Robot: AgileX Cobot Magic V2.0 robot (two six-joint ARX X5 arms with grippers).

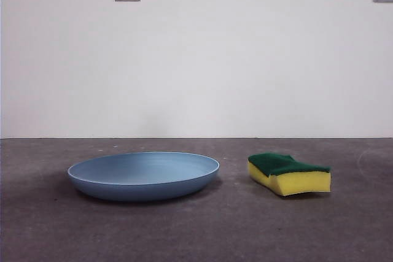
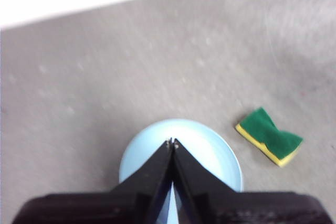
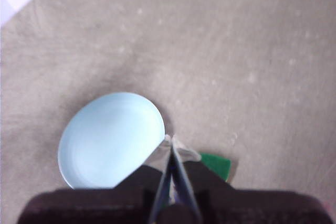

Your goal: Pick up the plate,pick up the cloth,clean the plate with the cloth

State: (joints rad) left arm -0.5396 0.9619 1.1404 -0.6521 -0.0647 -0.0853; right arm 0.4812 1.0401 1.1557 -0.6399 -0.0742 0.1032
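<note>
My left hand (image 2: 172,142), pinched closed and empty, hangs high above the plate (image 2: 210,145); my right hand (image 3: 170,139), likewise closed, hangs above the sponge (image 3: 216,165). Both lie apart on the bench (image 1: 196,231), ungrasped.

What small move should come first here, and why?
Probably the left gripper should open and descend toward the plate. Both grippers hang high above the table with jaws shut and empty; the left sits over the plate, the right gripper between plate and sponge. Plate and sponge lie untouched, apart, side by side.
</note>
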